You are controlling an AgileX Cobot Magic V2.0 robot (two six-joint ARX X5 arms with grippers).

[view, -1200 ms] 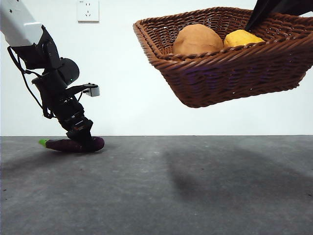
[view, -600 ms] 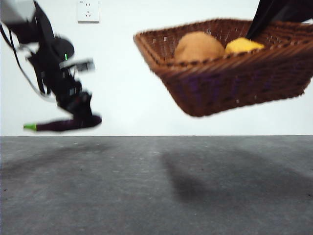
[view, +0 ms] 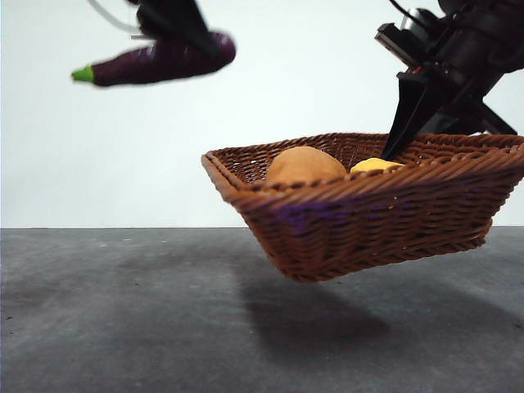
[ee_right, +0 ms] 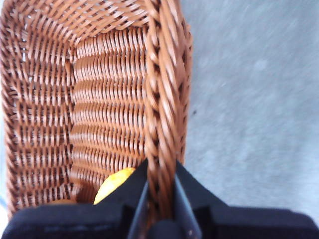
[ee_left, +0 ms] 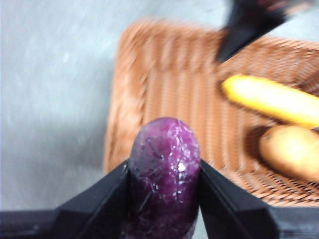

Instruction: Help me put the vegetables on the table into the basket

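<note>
My left gripper (view: 184, 33) is shut on the dark purple eggplant (view: 155, 60), carrying it high at the upper left of the front view, green stem pointing left. In the left wrist view the eggplant (ee_left: 164, 174) sits clamped between the jaws, above the basket's (ee_left: 149, 99) near edge. My right gripper (ee_right: 160, 191) is shut on the basket's rim (ee_right: 162, 124) and holds the basket (view: 368, 213) tilted above the table (view: 123, 311). Inside lie the orange-brown potato (view: 304, 165) and the yellow vegetable (view: 375, 164).
The basket casts a shadow (view: 311, 311) on the grey table below it. A plain white wall stands behind.
The left gripper lifted the eggplant off the table and swung it up and to the right. The right gripper lowered the basket and shifted it left.
</note>
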